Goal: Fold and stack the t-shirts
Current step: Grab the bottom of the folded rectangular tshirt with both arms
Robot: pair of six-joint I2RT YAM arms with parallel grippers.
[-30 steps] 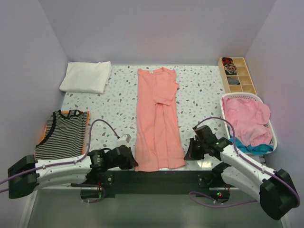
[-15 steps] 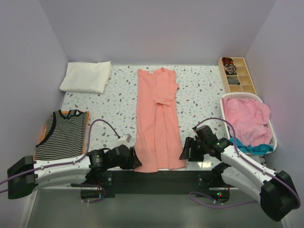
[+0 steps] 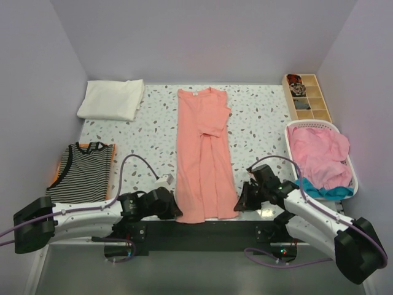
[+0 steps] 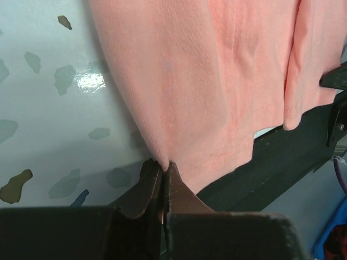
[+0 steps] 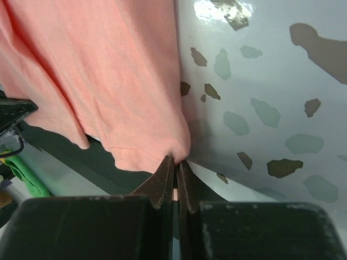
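A salmon-pink t-shirt (image 3: pixel 202 153) lies lengthwise down the middle of the table, its sides folded in, neck label at the far end. My left gripper (image 3: pixel 174 212) is shut on its near left hem corner (image 4: pixel 165 162). My right gripper (image 3: pixel 239 204) is shut on the near right hem corner (image 5: pixel 179 154). Both corners sit at the table's front edge, pinched between the closed jaws. A folded black-and-white striped t-shirt (image 3: pixel 81 172) rests at the left, and a folded white t-shirt (image 3: pixel 112 99) at the far left.
A white laundry basket (image 3: pixel 345 150) at the right holds a pink t-shirt (image 3: pixel 319 153) over a teal one (image 3: pixel 328 192). A wooden compartment tray (image 3: pixel 306 97) stands at the far right. A black strip (image 4: pixel 282 157) runs along the table's near edge.
Both grippers opened, moved in onto the pink t-shirt's near hem corners, and shut on them. The left arm has shifted slightly to the right.
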